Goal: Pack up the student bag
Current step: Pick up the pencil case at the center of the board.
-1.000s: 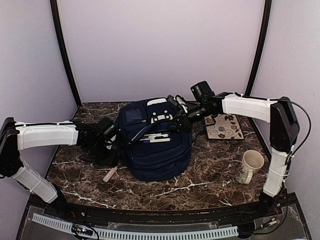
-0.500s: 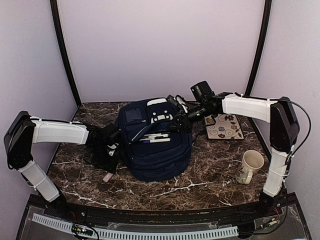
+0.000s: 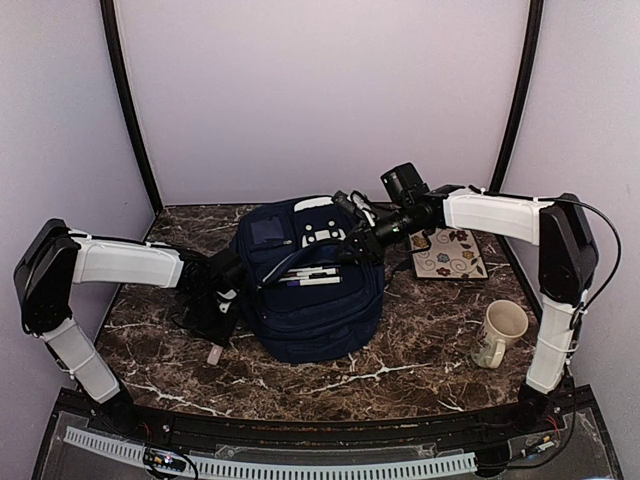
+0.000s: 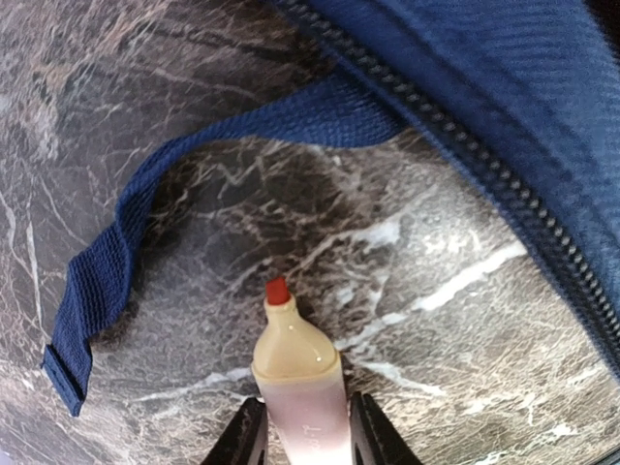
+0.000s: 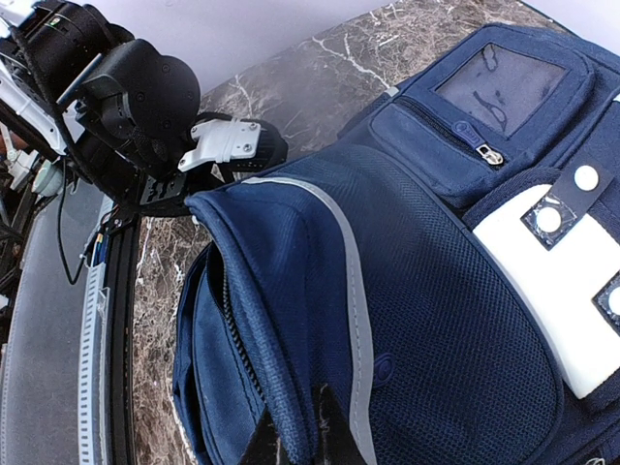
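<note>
The navy student bag lies in the middle of the table, its front pocket pulled open, with white pens showing inside. My right gripper is shut on the edge of the pocket flap and holds it up; in the right wrist view its gripper pinches the zip edge. My left gripper is down at the table left of the bag. In the left wrist view its gripper is part open, with its fingers on both sides of a highlighter with a cream cap and red tip, lying on the marble.
A blue bag strap lies on the marble just beyond the highlighter, and the bag's zip edge runs to its right. A floral tile lies at the back right. A cream mug stands at the front right.
My left arm has reached down to the highlighter, which turned slightly on the table. The right arm and the bag flap have not moved.
</note>
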Robot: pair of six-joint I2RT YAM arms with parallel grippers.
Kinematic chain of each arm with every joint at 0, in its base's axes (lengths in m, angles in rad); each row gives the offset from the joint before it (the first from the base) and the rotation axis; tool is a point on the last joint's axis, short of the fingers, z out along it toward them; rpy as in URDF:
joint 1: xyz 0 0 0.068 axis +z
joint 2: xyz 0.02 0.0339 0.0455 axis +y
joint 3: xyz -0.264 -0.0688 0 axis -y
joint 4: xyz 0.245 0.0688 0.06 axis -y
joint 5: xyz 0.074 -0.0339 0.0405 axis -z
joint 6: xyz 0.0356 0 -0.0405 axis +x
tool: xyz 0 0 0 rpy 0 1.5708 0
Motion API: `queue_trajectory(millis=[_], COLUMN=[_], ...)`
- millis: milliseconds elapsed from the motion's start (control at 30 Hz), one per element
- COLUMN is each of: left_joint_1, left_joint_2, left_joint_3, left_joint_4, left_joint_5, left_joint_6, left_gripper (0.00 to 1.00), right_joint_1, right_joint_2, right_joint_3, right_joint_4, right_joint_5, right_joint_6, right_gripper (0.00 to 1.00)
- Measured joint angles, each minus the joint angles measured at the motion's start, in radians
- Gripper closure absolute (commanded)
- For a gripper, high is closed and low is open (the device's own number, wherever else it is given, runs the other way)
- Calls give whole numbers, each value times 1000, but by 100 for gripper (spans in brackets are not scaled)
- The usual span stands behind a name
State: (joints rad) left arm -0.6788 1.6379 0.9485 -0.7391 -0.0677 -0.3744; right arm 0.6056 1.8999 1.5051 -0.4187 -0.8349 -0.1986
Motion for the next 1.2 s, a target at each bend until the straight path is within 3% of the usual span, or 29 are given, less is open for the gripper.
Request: queue_trajectory(millis=[200,733,867,1100,1200], left_joint_1=[0,0,-11,-134,-225], left_joint_2=[0,3,-35,-179,-169], left_joint_3=[0,10,44,186,281], left_joint_4=[-16,-47,-99,-119,-108], left_joint_5=[-5,6,5,11,-5], left_joint_6=[-23,-35,-43,-37,-5], left_gripper=[64,89,89,92,92], right_joint_1=[0,0,0,0,0], right_joint_2=[4,4,4,6,9], right_joint_3=[0,0,0,0,0], right_joint_4=[0,0,0,1,2], right_joint_5=[-6,-6,-7,-9,-15], right_joint_6=[0,0,0,4,11], right_gripper=[100,100,100,100,100])
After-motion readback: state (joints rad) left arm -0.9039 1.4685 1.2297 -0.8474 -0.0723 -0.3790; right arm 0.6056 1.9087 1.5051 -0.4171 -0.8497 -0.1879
